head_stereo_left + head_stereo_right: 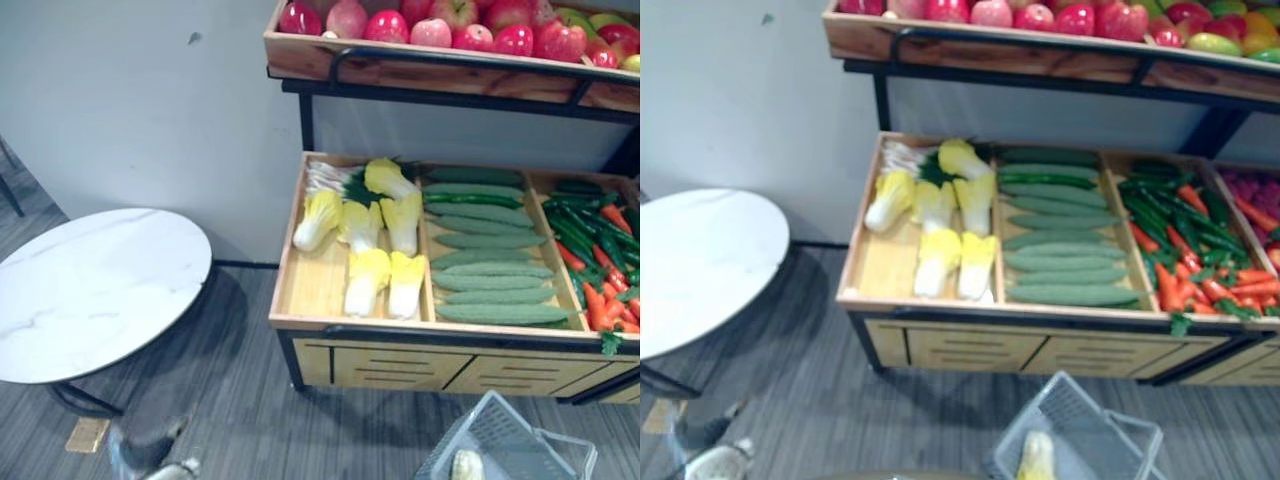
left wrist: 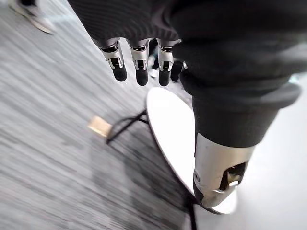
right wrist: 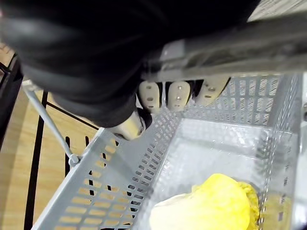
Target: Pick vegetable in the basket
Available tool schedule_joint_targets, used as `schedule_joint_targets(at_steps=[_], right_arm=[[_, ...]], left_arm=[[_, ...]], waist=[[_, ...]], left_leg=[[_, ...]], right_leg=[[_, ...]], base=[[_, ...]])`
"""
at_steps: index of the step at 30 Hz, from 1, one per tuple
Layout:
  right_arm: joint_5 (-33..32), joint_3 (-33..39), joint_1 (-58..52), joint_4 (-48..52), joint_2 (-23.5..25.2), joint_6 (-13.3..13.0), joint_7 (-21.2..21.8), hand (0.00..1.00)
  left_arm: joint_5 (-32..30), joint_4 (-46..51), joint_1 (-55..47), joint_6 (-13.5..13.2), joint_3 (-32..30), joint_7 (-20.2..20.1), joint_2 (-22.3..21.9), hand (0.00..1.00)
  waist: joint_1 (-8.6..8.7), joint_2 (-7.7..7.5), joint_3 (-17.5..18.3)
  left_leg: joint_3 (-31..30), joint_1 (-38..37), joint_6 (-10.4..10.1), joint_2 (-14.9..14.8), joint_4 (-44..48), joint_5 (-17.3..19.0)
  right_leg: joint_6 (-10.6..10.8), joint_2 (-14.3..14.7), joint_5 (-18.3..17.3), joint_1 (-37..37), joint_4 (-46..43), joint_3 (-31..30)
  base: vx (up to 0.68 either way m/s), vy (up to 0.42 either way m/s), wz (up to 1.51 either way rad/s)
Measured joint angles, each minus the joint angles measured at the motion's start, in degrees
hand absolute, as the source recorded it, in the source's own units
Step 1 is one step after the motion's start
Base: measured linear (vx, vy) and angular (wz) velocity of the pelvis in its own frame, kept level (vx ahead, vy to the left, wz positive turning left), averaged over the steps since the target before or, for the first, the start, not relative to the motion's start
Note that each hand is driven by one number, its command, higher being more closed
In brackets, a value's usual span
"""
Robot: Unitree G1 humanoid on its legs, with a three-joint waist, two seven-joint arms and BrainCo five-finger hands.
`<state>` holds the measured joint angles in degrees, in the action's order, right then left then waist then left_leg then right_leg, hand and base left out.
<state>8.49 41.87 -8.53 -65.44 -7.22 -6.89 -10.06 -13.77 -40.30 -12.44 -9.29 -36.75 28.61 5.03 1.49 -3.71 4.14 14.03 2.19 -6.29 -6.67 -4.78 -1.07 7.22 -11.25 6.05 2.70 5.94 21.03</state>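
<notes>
At the far left of my head cameras a white round table (image 1: 90, 290) stands off to the side of the stand. My left hand (image 2: 140, 64) hangs near it above the carpet, fingers straight and relaxed, holding nothing; I judge it is free for picking.

To the right is the wooden produce stand (image 1: 288, 250). Its lower tray is divided into compartments so that each vegetable type lies apart. Napa cabbages (image 1: 365, 250) are in the leftmost, cucumbers (image 1: 490, 270) lie flat in the next, and green chilli peppers (image 1: 600, 250) and orange carrots follow. Apples (image 1: 450, 30) fill the upper shelf.

Below and in front of the cucumber compartment hangs the grey perforated basket (image 1: 500, 440). My right hand (image 3: 180, 96) has its fingers curled round the basket's handle (image 3: 225, 52), which lets the basket hang open upward beneath it. One yellow cabbage (image 3: 211, 206) already lies on the basket floor.

Judgement: one pick is done. The next calls for the left hand to reach the cabbage compartment.
</notes>
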Motion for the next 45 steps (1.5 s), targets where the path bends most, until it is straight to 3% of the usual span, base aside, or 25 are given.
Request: schedule_joint_targets(at_steps=[4,8,17,19,21,23,25,26,27,28,29,30,31,33,34,37,39,40,42,43,45], right_arm=[[0.0,0.06,0.54,-0.35,0.01,-0.21,-0.9,1.0],[0.09,0.03,0.68,-0.77,0.04,-0.17,-1.07,1.0],[0.18,-3.12,1.29,-0.75,-0.82,-0.03,-1.37,1.0],[0.17,-3.25,1.72,-0.74,-0.83,-0.02,-1.37,1.0],[-0.01,-3.17,1.98,-0.7,-0.87,-0.02,-1.36,1.0],[-0.04,-2.85,1.93,-0.67,-0.77,-0.06,-1.2,1.0],[-0.17,-2.97,2.43,-0.64,-0.5,-0.45,-0.8,1.0],[-0.77,-3.48,2.84,-0.63,-0.49,-0.77,-0.76,1.0],[-2.07,-4.41,3.4,-0.36,-0.49,-0.92,-0.72,1.0],[-2.52,-6.06,3.86,-0.15,-0.45,-0.91,-0.68,1.0],[-2.61,-6.92,4.3,0.05,-0.29,-0.92,-0.69,1.0],[-2.83,-7.55,5.65,1.35,-0.18,-0.96,-0.73,1.0],[-2.96,-7.48,6.02,1.54,-0.41,-0.81,-1.02,1.0],[-2.89,-8.28,6.01,1.62,-0.52,-1.11,-1.05,1.0],[-2.84,-8.71,6.05,1.63,-0.67,-1.25,-1.04,1.0],[-2.21,-9.62,6.99,1.59,-0.47,-1.39,-0.48,1.0],[-2.16,-9.65,7.41,1.48,-0.45,-1.3,0.12,1.0],[-2.14,-9.65,7.52,1.48,-0.45,-1.28,0.28,1.0],[-2.11,-9.79,8.01,1.49,0.18,-1.07,0.34,1.0],[-2.16,-10.49,8.01,1.48,0.64,-0.82,0.31,1.0],[-2.27,-10.77,7.86,1.45,0.94,-0.79,0.21,1.0]], left_arm=[[2.52,-13.08,-0.28,0.8,-4.12,-1.08,-0.33,0.0],[6.72,-16.7,-0.4,1.22,-3.99,-4.12,-0.75,0.0],[6.23,-19.77,-0.21,2.34,5.97,-12.69,-1.12,0.0],[6.24,-19.78,-0.1,2.29,7.66,-13.82,-1.07,0.0],[6.41,-20.26,-0.09,2.29,10.02,-15.05,-0.75,0.0],[6.37,-20.68,0.1,2.29,13.01,-16.01,-0.24,0.0],[6.34,-21.4,1.26,2.35,16.19,-16.57,0.53,0.0],[6.08,-21.38,1.5,2.33,17.53,-16.59,0.67,0.0],[5.7,-21.38,1.88,2.31,18.77,-16.63,0.8,0.0],[5.64,-21.27,2.21,2.25,19.69,-16.75,0.88,0.0],[5.46,-21.18,2.31,2.07,20.19,-16.87,0.79,0.0],[4.15,-20.94,3.81,1.9,20.76,-17.29,1.25,0.0],[3.51,-20.35,3.78,1.89,21.33,-17.68,1.74,0.0],[3.56,-20.34,2.66,2.0,21.82,-17.71,2.22,0.0],[3.57,-20.35,2.32,2.02,21.84,-17.72,2.3,0.0],[3.61,-20.47,1.95,2.34,21.19,-17.81,2.18,0.0],[3.58,-20.55,2.16,2.22,20.58,-17.97,0.78,0.0],[3.57,-20.54,2.52,2.2,20.6,-18.03,0.51,0.0],[3.58,-20.67,3.97,2.24,20.6,-18.22,0.18,0.0],[3.57,-20.77,4.44,2.3,20.57,-18.21,0.27,0.0],[3.57,-21.35,4.87,2.31,20.58,-18.2,-0.12,0.0]], waist=[[0.17,0.74,0.11],[0.17,0.91,-0.08],[0.26,0.98,-0.84],[0.26,0.99,-1.96],[0.25,1.26,-2.99],[0.37,1.26,-3.15],[0.4,0.99,-4.49],[0.33,1.63,-5.06],[0.39,2.2,-5.5],[0.2,4.11,-5.56],[0.11,4.4,-5.92],[0.55,3.92,-8.47],[1.14,3.7,-9.45],[1.33,3.64,-9.44],[1.28,3.57,-9.42],[-0.12,3.0,-9.95],[0.0,3.71,-9.79],[0.02,3.8,-9.96],[0.03,2.46,-11.33],[0.06,1.72,-11.81],[0.76,2.67,-12.1]], left_leg=[[1.71,-1.72,0.15,-0.15,-0.04,0.58],[2.79,-3.25,-0.05,-0.16,-0.04,1.1],[4.67,-4.55,-0.66,-0.19,0.87,2.57],[5.06,-4.21,-0.7,-0.95,4.98,5.02],[5.56,-2.87,-0.76,-2.78,12.79,9.8],[5.8,-0.55,-0.65,-4.21,18.89,13.22],[7.53,1.08,-0.41,-5.96,23.54,16.33],[9.03,1.74,-0.15,-6.92,24.79,17.43],[11.17,1.71,0.66,-7.96,25.42,18.11],[14.19,1.45,2.7,-9.14,23.84,16.86],[16.11,1.13,3.24,-9.49,22.73,15.9],[18.58,-0.31,3.83,-9.05,21.1,14.78],[20.98,-2.31,4.33,-8.67,19.27,13.76],[25.04,-4.61,4.38,-8.79,17.23,12.73],[26.64,-5.34,4.37,-8.73,16.64,12.49],[35.52,-8.11,3.8,-8.38,16.34,11.91],[39.96,-8.5,3.57,-7.96,14.16,9.49],[41.12,-8.36,3.32,-7.98,14.16,9.3],[45.54,-8.54,3.25,-7.57,16.24,9.27],[47.41,-8.96,3.21,-7.91,18.17,9.33],[48.15,-9.27,3.17,-10.91,21.74,9.34]], right_leg=[[0.26,0.29,0.09,-0.34,0.02,-1.87],[0.22,0.36,0.05,-1.07,0.02,-2.79],[0.31,0.2,-0.79,-0.99,-0.75,-5.13],[0.31,-0.05,-2.37,-0.81,-3.49,-5.74],[0.41,-0.49,-5.37,0.43,-9.46,-6.75],[0.79,-0.75,-6.2,2.15,-12.77,-8.06],[1.35,0.03,-5.23,4.01,-14.75,-10.99],[0.63,0.88,-3.13,5.3,-15.06,-12.39],[-0.78,2.35,1.61,6.59,-13.95,-12.8],[-1.59,4.03,8.81,6.79,-8.76,-12.48],[-1.93,3.84,10.69,7.08,-7.77,-11.15],[-5.85,2.01,3.63,9.06,-18.81,-4.81],[-7.25,-0.1,-2.61,9.6,-29.7,0.83],[-8.78,-1.39,-5.79,7.86,-38.64,5.58],[-8.41,-1.77,-6.58,6.94,-39.74,6.8],[-8.39,-2.85,-8.36,5.25,-36.54,13.73],[-8.33,1.05,-8.39,4.66,-26.84,13.76],[-7.97,1.63,-8.67,4.65,-24.87,13.51],[-7.12,1.95,-12.07,5.19,-20.92,13.38],[-7.66,2.82,-13.82,4.73,-18.32,12.84],[-8.2,5.73,-12.33,3.3,-14.86,10.73]], base=[[0.05,-0.006,-0.23],[0.02,-0.007,-0.15],[-0.03,-0.014,-0.12],[0.0,-0.007,-0.16],[-0.01,0.016,-0.23],[0.01,0.055,-0.26],[-0.03,0.064,-0.5],[-0.12,0.121,-0.92],[-0.18,0.201,-1.22],[-0.15,0.202,-1.18],[-0.15,0.19,-1.02],[-0.13,0.163,-0.81],[-0.11,0.167,-0.74],[-0.03,0.126,-0.84],[0.0,0.057,-1.17],[0.02,-0.086,-1.54],[-0.02,-0.179,-1.38],[-0.01,-0.172,-1.09],[-0.04,-0.253,-1.1],[-0.04,-0.332,-1.06],[-0.02,-0.246,-0.78]])
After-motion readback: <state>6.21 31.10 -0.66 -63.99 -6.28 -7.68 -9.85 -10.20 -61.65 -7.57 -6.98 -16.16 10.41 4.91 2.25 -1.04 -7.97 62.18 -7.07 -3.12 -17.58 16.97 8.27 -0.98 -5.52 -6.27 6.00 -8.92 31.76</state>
